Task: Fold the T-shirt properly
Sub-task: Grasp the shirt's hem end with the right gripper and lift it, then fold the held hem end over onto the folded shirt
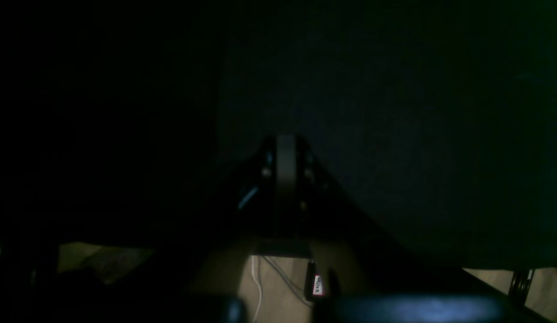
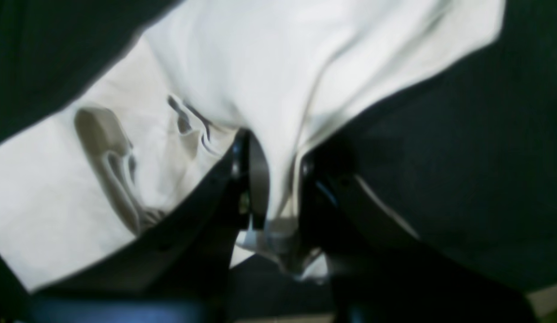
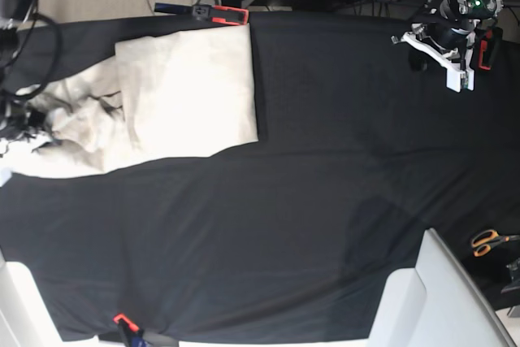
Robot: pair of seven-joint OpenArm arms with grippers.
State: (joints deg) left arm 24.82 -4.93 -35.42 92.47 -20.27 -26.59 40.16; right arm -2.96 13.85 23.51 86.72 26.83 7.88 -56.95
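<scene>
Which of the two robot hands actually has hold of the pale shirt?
The right hand, at the base view's left edge: cream T-shirt cloth is pinched between its fingers. The left hand hangs shut over bare black tablecloth, far from the shirt.

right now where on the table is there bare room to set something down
Bare black tablecloth runs wide from the T-shirt across to the left hand, and along the whole near side. It is crowded at the far corner where the right hand grips the shirt, and near the scissors.
</scene>
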